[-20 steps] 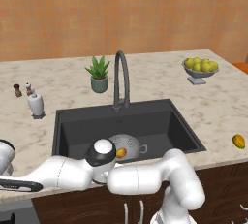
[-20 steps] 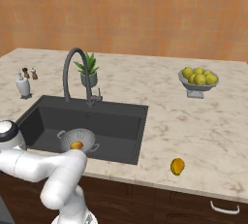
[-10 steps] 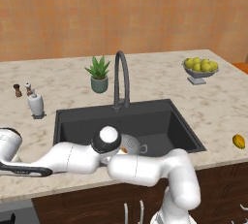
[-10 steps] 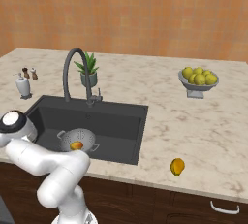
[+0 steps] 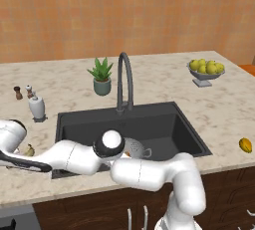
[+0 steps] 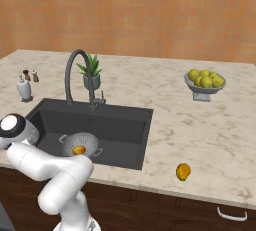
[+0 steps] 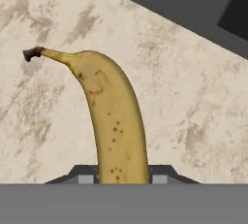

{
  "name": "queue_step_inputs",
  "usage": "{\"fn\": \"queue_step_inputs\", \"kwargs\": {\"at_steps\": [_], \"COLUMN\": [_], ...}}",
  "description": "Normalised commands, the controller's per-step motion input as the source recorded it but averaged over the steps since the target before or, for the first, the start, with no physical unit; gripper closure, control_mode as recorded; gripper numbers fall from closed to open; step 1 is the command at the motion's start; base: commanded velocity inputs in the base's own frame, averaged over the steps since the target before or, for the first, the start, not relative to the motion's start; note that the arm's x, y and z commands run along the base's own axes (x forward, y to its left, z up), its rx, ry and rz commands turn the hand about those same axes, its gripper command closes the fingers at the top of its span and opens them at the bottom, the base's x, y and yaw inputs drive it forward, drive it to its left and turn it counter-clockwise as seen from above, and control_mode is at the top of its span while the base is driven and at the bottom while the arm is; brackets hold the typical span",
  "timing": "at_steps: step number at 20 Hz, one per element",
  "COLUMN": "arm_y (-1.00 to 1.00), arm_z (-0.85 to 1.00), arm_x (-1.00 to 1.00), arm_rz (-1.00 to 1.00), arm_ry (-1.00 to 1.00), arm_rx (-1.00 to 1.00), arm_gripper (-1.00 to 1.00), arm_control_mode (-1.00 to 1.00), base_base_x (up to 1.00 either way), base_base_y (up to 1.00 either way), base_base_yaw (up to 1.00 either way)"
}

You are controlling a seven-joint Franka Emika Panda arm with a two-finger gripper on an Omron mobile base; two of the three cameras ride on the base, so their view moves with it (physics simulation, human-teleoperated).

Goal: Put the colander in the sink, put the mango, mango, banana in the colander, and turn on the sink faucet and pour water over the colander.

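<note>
The arm reaches low and far left over the worktop [image 5: 149, 74], its pincer [image 7: 123, 175] at the banana [image 7: 114, 121], which is held above the marble left of the sink [image 5: 164, 119]; the fingers are clamped on its lower end. The colander [image 6: 80, 143] sits in the sink holding one mango [image 6: 78, 150]; another mango [image 6: 183, 171] lies on the worktop, far right.

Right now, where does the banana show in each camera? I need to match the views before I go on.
Left base view: banana at far left, held above the counter left of the sink, by the arm's white wrist.
Right base view: I cannot make it out.
Hand view: banana fills the centre, held above the marble counter.
Shared landmark: the sink's dark rim.
</note>
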Motion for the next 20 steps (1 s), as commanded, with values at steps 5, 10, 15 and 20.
{"fn": "queue_step_inputs", "kwargs": {"at_steps": [5, 10, 15, 20], "arm_y": [0.00, -0.10, -0.61, -0.98], "arm_z": [0.06, 0.22, 0.63, 0.47], "arm_x": [0.08, 0.16, 0.00, 0.15], "arm_rz": [-0.75, -0.58, -0.42, -0.33], "arm_ry": [-0.22, -0.20, -0.17, -0.01], "arm_rx": [-0.14, -0.16, -0.12, -0.01], "arm_gripper": [1.00, 1.00, 1.00, 1.00], "arm_control_mode": [-1.00, -1.00, -1.00, -1.00], "base_base_x": [0.00, 0.00, 0.00, 0.00], "base_base_y": [0.00, 0.00, 0.00, 0.00], "base_base_yaw": [0.00, 0.00, 0.00, 0.00]}}
